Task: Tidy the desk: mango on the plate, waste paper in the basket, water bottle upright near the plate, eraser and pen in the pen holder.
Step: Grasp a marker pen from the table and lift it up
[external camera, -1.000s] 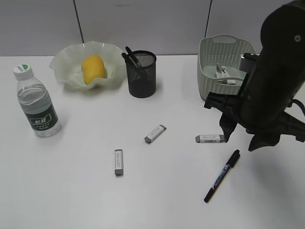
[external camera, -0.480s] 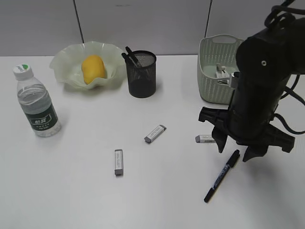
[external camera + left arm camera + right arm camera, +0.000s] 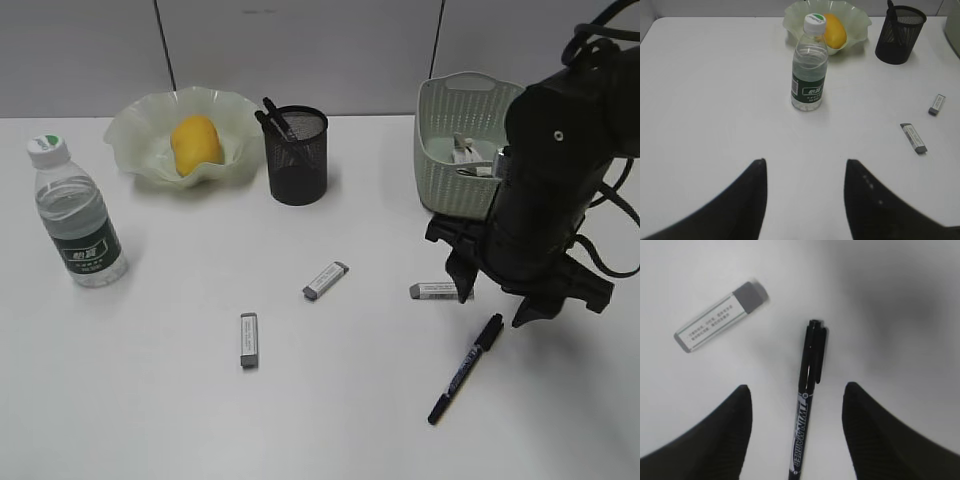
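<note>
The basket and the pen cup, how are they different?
The basket is pale sage green; the pen holder is black. The basket has woven-look plastic sides with rounded corners and a handle cut-out; the pen holder is a round wire-mesh cup. The basket is wider than the pen holder. Both stand upright at the back of the desk with something inside.

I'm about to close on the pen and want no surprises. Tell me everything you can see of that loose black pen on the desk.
The pen is a slim black marker with white lettering on its barrel and a clipped cap. It lies flat on the white desk, touching nothing; an eraser lies apart from its cap end. The right gripper is open, its fingers on either side of the barrel without contact.
</note>
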`<state>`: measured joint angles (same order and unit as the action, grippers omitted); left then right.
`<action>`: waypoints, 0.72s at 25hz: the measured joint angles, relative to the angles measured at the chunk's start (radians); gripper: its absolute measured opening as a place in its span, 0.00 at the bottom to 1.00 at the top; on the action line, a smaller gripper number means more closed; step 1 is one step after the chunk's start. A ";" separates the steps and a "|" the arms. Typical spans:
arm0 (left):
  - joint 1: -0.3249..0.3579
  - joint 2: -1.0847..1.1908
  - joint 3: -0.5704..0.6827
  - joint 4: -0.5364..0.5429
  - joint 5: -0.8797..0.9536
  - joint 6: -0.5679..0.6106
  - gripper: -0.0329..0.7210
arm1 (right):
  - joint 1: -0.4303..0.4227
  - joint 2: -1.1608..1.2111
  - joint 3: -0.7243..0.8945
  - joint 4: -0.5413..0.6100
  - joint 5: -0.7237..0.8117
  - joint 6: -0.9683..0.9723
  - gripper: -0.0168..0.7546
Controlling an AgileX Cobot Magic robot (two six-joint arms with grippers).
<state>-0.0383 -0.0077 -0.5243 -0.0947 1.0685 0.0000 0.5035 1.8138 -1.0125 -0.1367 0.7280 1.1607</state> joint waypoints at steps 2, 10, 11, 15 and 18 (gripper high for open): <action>0.000 0.000 0.000 0.000 0.000 0.000 0.55 | -0.008 0.016 0.000 -0.001 0.000 0.001 0.62; 0.000 0.000 0.000 0.000 0.000 0.000 0.55 | -0.015 0.056 0.044 0.013 -0.065 0.001 0.58; 0.000 0.000 0.000 0.000 0.000 0.000 0.55 | -0.015 0.059 0.053 0.014 -0.074 0.001 0.57; 0.000 0.000 0.000 0.000 0.000 0.000 0.55 | -0.015 0.067 0.072 0.014 -0.083 0.002 0.56; 0.000 0.000 0.000 0.000 0.000 0.000 0.55 | -0.015 0.068 0.073 0.007 -0.120 0.002 0.54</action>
<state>-0.0383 -0.0077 -0.5243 -0.0947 1.0685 0.0000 0.4881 1.8823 -0.9394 -0.1298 0.6075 1.1629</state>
